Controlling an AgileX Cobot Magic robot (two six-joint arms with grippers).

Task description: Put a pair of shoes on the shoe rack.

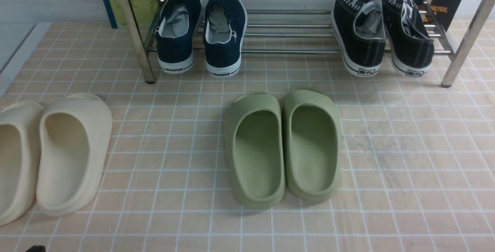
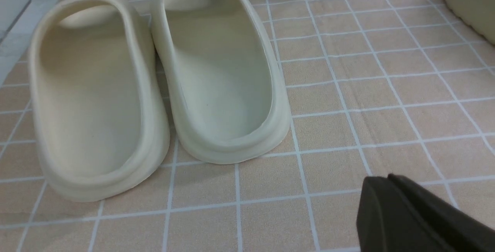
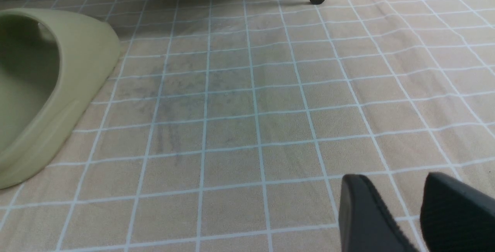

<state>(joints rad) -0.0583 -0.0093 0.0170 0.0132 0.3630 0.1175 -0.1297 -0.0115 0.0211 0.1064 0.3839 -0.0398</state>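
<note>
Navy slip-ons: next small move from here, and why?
Probably just ease the left gripper back, shut, and leave the shoes alone. Both navy slip-ons already sit side by side on the shoe rack's lower rods, heels toward the robot, and neither gripper is near them, so more handling would likely only disturb them.

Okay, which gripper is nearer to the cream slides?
The left one. The left gripper is shut just beside the cream slides; the right gripper is open, off beyond the green slides.
</note>
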